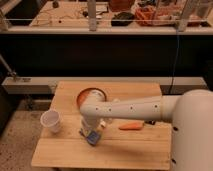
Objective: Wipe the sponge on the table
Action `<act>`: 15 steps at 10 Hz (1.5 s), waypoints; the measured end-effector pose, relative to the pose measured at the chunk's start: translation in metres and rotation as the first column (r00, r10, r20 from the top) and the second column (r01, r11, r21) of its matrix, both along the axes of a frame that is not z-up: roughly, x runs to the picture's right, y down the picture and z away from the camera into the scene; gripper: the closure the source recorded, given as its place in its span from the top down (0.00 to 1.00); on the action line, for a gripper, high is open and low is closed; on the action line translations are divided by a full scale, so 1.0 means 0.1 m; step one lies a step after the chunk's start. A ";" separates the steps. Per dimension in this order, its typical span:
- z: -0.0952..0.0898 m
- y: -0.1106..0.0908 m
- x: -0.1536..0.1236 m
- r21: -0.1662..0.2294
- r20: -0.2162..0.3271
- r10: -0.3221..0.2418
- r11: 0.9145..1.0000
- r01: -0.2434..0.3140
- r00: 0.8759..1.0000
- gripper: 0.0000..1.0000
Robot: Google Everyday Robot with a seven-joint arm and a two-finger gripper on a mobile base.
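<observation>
Here is the gripper (pixel 91 135), low over the table (pixel 135 150), a little toward 8 o'clock from the tabletop's centre. It is pinching the sponge (pixel 93 138), the small blue block caught between its dark jaws right at the tip. The sponge sits down at the wood surface; whether it actually presses on the planks cannot be told from here.

The arm (pixel 135 107) reaches in from 3 o'clock, a thick white tube with a row of small dark dots along it. It crosses the middle of the table and bends down to the gripper.

At 9 o'clock from the sponge stands the white cup (pixel 51 121), upright, near the table's left edge and clear of the gripper. At 12 o'clock from the sponge there is an orange bowl (pixel 89 93), its near rim hidden behind the arm's elbow. At 3 o'clock from the sponge lies an orange carrot piece (pixel 131 126), flat on the wood just below the arm.

Beyond the table, at 12 o'clock, a cluttered workbench (pixel 65 17) runs across the top.
</observation>
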State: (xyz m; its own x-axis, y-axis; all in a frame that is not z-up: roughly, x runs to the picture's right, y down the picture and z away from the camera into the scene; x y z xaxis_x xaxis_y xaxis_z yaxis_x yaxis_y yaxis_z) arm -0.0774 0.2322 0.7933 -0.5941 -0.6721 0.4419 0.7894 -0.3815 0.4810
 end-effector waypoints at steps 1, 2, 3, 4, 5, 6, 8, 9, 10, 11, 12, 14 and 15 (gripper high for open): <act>-0.05 0.10 0.14 -0.004 -0.016 0.007 1.000 -0.007 1.000 0.27; -0.12 0.25 0.30 -0.010 -0.034 0.017 1.000 -0.017 0.999 0.27; -0.16 0.36 0.36 -0.011 -0.043 0.018 1.000 -0.018 0.999 0.27; -0.23 0.50 0.42 -0.012 -0.050 0.014 1.000 -0.015 0.999 0.27; -0.32 0.63 0.43 -0.005 -0.048 0.007 1.000 -0.008 0.999 0.27; -0.45 0.75 0.40 0.004 -0.035 -0.014 1.000 0.014 0.999 0.27; -0.67 0.86 0.16 0.039 0.014 -0.065 0.997 0.064 0.998 0.27; -0.71 0.89 -0.01 0.050 0.038 -0.090 0.995 0.088 0.995 0.27; -0.74 0.91 -0.20 0.060 0.064 -0.122 0.991 0.118 0.990 0.27; -0.76 0.90 -0.36 0.070 0.088 -0.144 0.988 0.138 0.986 0.27; -0.76 0.86 -0.60 0.077 0.119 -0.174 0.983 0.166 0.978 0.27; -0.67 0.74 -0.81 0.081 0.149 -0.203 0.978 0.192 0.968 0.27; -0.59 0.64 -0.89 0.080 0.158 -0.206 0.977 0.196 0.966 0.27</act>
State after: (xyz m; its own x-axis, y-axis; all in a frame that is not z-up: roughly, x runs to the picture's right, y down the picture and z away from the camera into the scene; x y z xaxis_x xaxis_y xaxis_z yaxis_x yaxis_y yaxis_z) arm -0.1662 0.2965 0.7342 -0.7809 -0.5548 0.2870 0.6052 -0.5580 0.5678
